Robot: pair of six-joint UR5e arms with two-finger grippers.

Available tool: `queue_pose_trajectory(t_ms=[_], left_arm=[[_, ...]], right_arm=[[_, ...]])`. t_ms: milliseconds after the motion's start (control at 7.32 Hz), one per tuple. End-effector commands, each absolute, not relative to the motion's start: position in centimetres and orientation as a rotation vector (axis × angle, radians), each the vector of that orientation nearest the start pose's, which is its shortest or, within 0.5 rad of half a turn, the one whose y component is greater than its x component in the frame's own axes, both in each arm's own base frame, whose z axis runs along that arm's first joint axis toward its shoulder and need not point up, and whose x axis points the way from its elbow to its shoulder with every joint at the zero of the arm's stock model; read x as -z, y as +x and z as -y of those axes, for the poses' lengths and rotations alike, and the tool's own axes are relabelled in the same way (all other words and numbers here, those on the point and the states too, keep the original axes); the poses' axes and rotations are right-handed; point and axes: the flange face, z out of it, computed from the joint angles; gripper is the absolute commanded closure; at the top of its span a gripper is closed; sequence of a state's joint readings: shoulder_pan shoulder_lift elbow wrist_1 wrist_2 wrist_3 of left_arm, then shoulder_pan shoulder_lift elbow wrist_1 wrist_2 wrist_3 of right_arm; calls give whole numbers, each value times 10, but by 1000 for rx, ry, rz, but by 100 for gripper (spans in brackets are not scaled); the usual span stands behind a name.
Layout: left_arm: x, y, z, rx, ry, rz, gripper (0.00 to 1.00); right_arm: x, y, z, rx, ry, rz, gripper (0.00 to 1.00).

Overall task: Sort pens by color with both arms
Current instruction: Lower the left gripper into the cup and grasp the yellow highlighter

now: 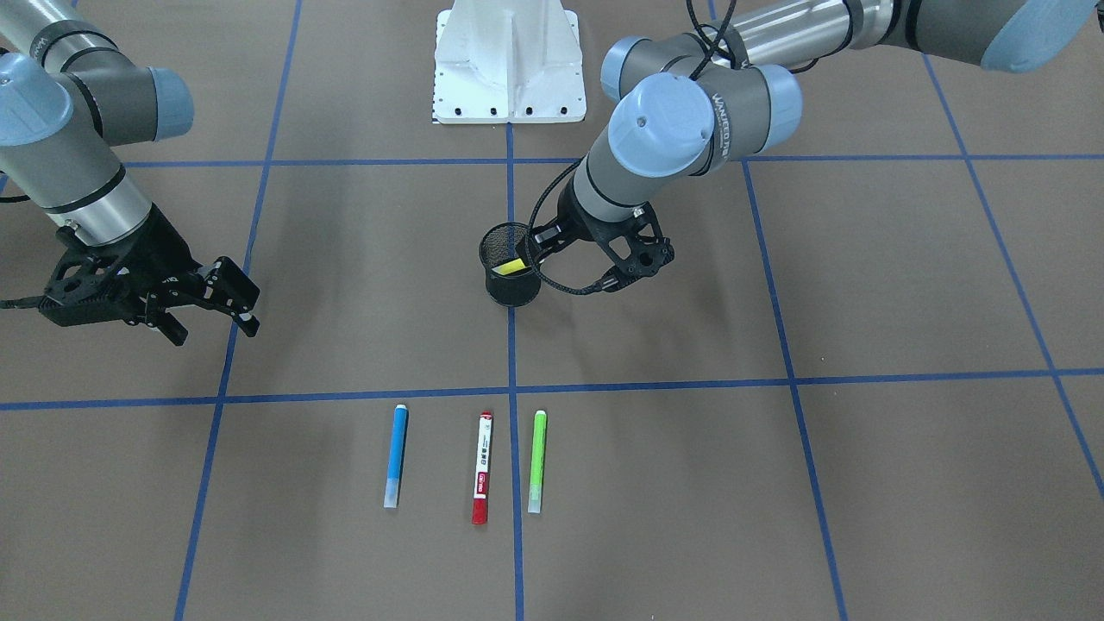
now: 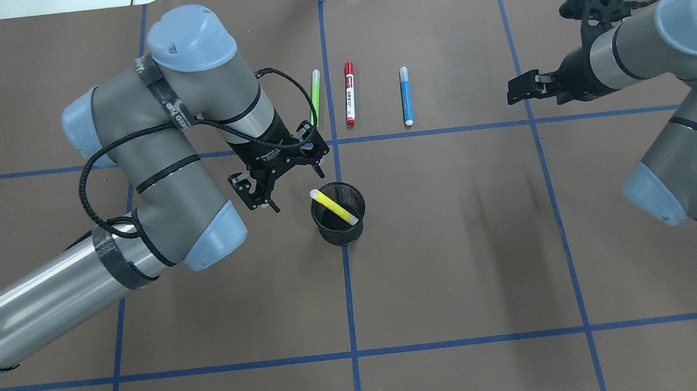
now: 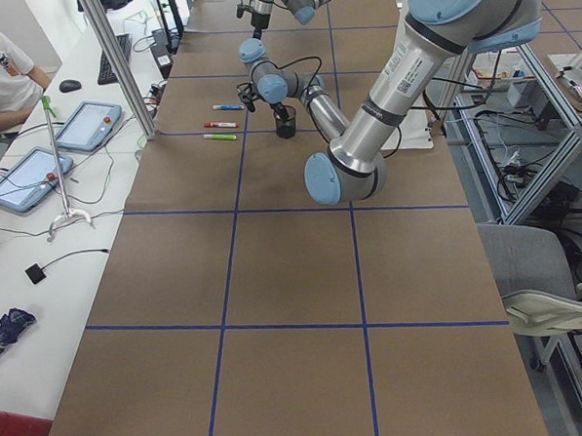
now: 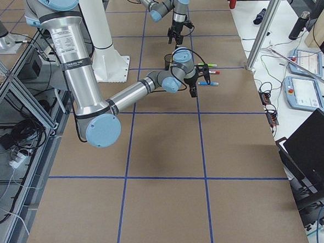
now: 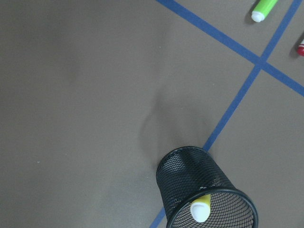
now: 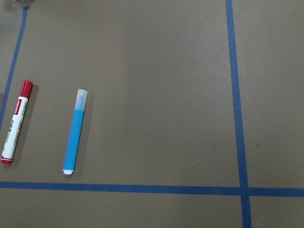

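The blue pen point(image 1: 395, 455), the red pen with a white barrel point(image 1: 482, 467) and the green pen point(image 1: 537, 461) lie side by side on the brown table; they also show in the overhead view as blue point(image 2: 405, 96), red point(image 2: 349, 93) and green point(image 2: 316, 95). The yellow pen point(image 2: 331, 206) leans inside the black mesh cup point(image 2: 340, 225). My left gripper point(image 2: 298, 191) is open and empty, just beside the cup and above table level. My right gripper point(image 1: 214, 328) is open and empty, well away from the pens, off the blue pen's side.
The white base plate point(image 1: 509, 69) stands at the robot's edge of the table. Blue tape lines point(image 1: 511, 388) divide the table into squares. The right wrist view shows the blue pen point(image 6: 76, 137) and the red pen point(image 6: 14, 128) to its left.
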State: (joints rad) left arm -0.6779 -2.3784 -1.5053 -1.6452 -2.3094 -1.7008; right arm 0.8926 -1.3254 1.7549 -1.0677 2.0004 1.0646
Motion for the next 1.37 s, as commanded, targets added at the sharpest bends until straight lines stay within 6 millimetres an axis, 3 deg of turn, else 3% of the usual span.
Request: queue_pose_trajectory(t_ms=[0,410,820,1230], left_arm=[[-154,539,516,471,-488,-923,19],[-157,550,525,490,-496,-935,32],[-158,552,521,485,-501,-933,33],[-157,553,513,454,-574,-932,58]], right_arm=[[-388,-299,517,-154,284,954,1],[-388,-299,517,-156,286,952,1],[-388,-300,517,-155,286,952,1],[-387,-300,518,-159,289,953,1]])
